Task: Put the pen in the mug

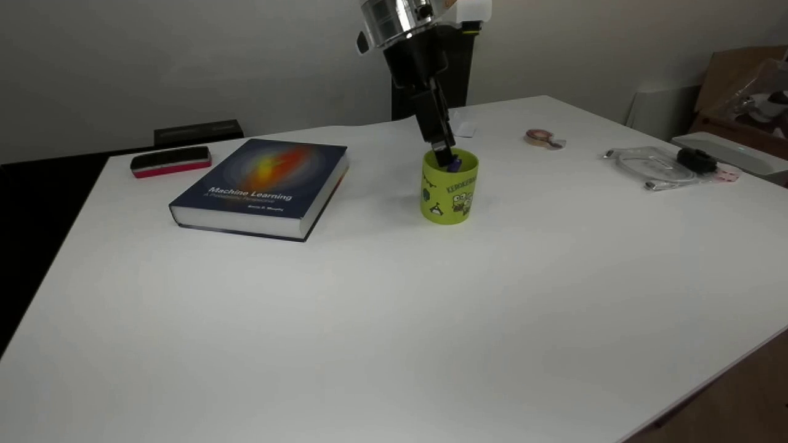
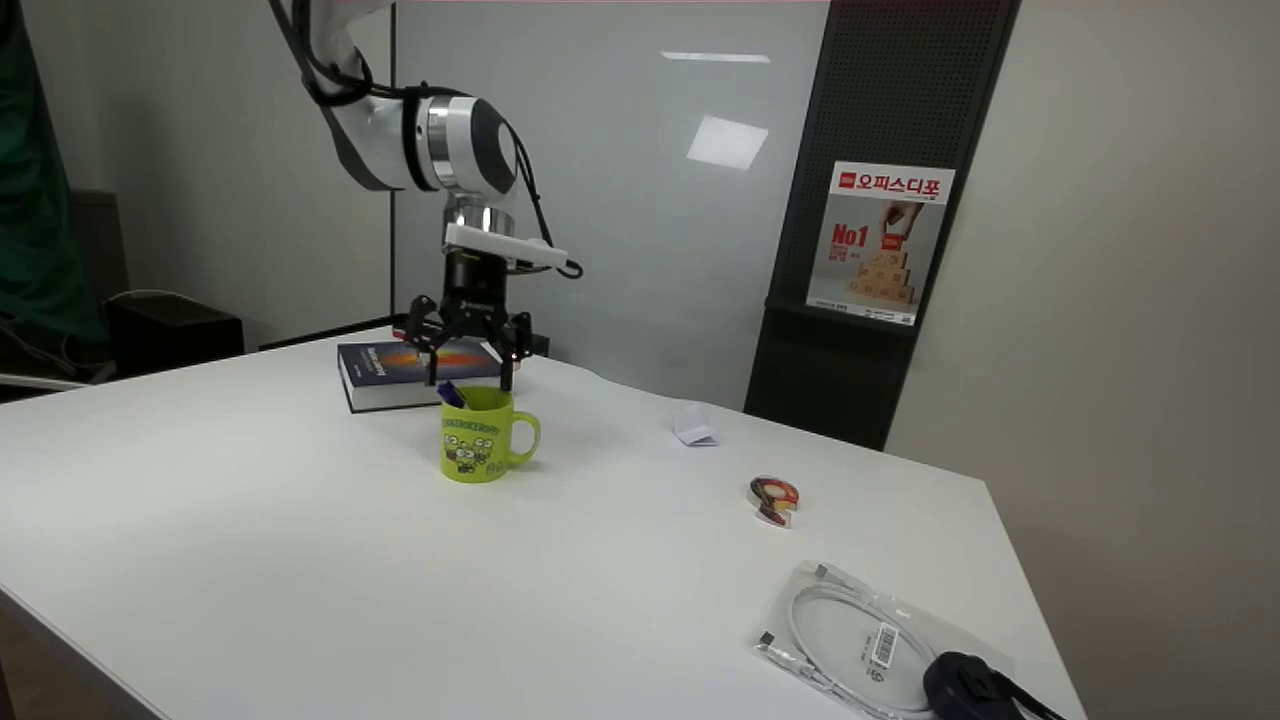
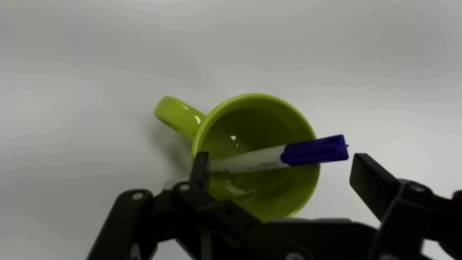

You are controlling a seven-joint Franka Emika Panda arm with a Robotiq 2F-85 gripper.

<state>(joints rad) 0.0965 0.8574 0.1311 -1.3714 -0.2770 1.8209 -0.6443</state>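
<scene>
Wrist view: one pen [image 3: 276, 157], one mug [image 3: 261, 126]

I see my gripper [image 2: 470, 383] spread wide over the mug [image 2: 474, 442], the pen [image 2: 452, 395] leaning in it, a book [image 2: 388, 378] behind.

Office or lab: robot arm [image 2: 460, 145], Machine Learning book [image 1: 260, 184], wall poster [image 2: 880, 245].

Looks dim in both exterior views, paler across the table [image 1: 308, 307]. Glares off the glossy panel [image 2: 610, 200] beyond the table's far edge. Blurs the near-black end effector [image 3: 281, 169] in the wrist view, glinting inside the mug [image 3: 260, 126].
</scene>
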